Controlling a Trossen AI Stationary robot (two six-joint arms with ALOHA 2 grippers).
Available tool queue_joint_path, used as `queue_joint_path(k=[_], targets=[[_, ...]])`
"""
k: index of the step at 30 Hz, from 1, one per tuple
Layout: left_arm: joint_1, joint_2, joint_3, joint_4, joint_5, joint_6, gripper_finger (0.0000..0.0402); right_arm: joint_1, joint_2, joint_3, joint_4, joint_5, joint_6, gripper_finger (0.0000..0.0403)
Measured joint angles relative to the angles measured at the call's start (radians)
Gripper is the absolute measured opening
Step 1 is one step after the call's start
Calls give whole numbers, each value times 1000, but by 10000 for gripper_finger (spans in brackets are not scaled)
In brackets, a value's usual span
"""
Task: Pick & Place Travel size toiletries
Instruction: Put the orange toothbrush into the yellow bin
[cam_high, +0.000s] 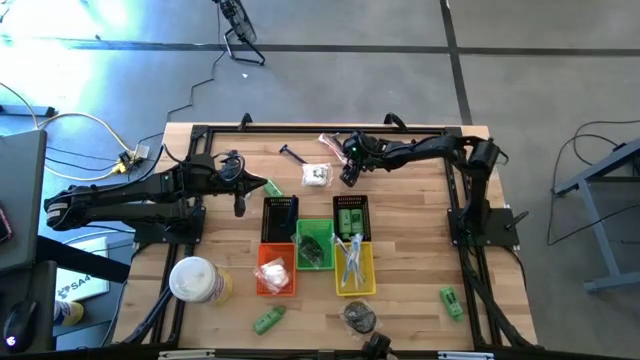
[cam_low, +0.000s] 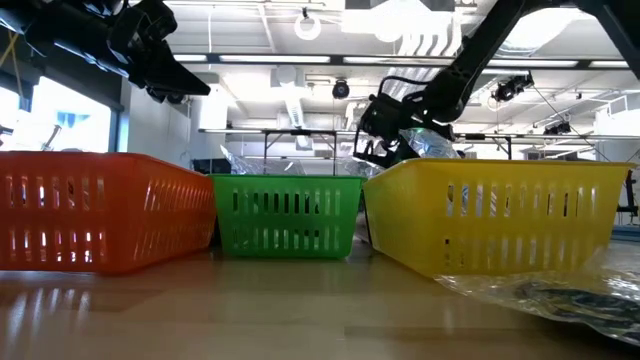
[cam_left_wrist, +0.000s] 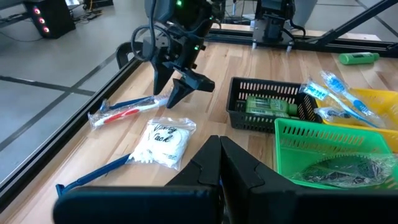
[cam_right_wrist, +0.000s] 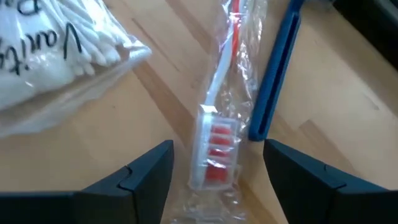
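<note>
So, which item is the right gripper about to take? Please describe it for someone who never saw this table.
Look at the far edge of the wooden table, beyond the black basket. There the open right gripper hovers over a clear-wrapped toothbrush. Its red-and-white head distinguishes it from the cotton swab bag beside it.

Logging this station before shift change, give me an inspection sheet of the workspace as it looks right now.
Surface: wooden table, bare patches between items.
Job's things: wrapped red toothbrush between the right gripper's fingers; cotton swab packet; blue razor; green bottle loose.
Clutter: orange, green, yellow and black baskets; white round container.
Grippers: right gripper open over toothbrush; left gripper shut, empty.
Cables: yellow cable off-table.
Surroundings: grey floor.
</note>
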Motion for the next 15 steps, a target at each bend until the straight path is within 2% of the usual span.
queue_joint_path(k=[8,15], targets=[[0,0,0,-1,0,0,0,-4,-2,0,12,-21,-3,239],[0,0,0,-1,-1,0,0,-4,-2,0,-5,-22,4,191]])
